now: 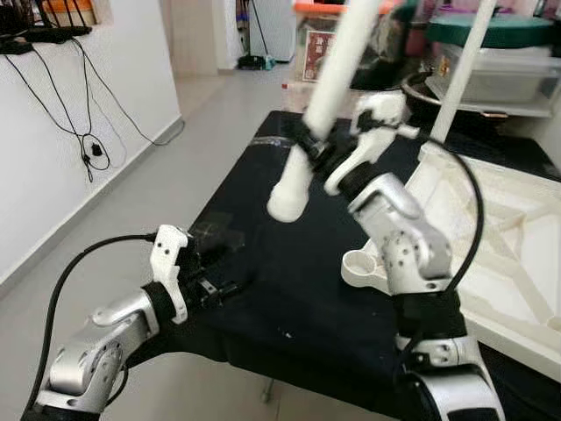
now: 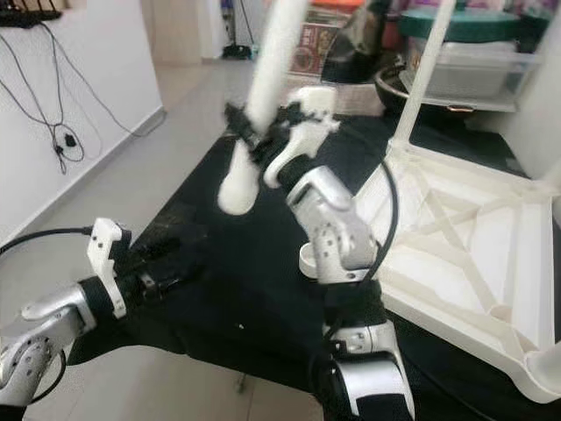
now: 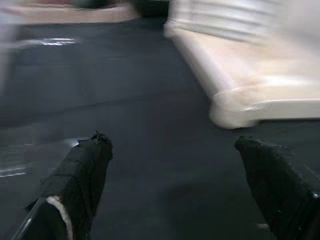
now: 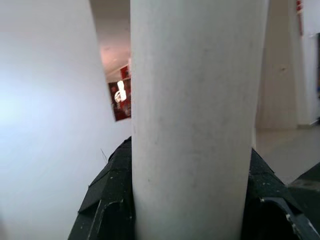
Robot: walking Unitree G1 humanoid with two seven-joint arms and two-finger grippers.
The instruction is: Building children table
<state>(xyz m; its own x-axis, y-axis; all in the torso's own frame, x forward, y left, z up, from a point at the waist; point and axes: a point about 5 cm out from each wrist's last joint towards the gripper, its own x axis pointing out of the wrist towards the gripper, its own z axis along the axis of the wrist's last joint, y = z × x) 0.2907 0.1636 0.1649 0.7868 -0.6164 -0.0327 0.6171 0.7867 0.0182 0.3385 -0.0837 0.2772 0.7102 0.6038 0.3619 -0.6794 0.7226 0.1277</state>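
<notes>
Where the black-covered surface [image 1: 289, 298] ends nearest the robot, at about seven o'clock in the head view, the left gripper [image 1: 217, 263] hangs low over the cloth's corner, its two black fingers [image 3: 80, 175] spread wide with nothing between them. In the left wrist view the dark cloth runs ahead to the rounded pale edge of the white table top [image 3: 250, 95].

Further in, near the centre of the head view, the right gripper [image 1: 308, 145] is raised above the cloth and clamped round a white table leg [image 1: 320, 96]. The leg tilts, its rounded lower end toward seven o'clock and its upper part running off toward one o'clock. The right wrist view shows the leg [image 4: 195, 125] pinched snugly between both fingers.

At three o'clock the upturned table top [image 2: 473, 254] lies on the cloth, ribbed underside up. At its far corner, about one o'clock, another white leg [image 2: 425, 61] stands upright. Beyond lie storage boxes [image 1: 491, 61]; cables [image 1: 79, 114] hang on the wall at ten o'clock.
</notes>
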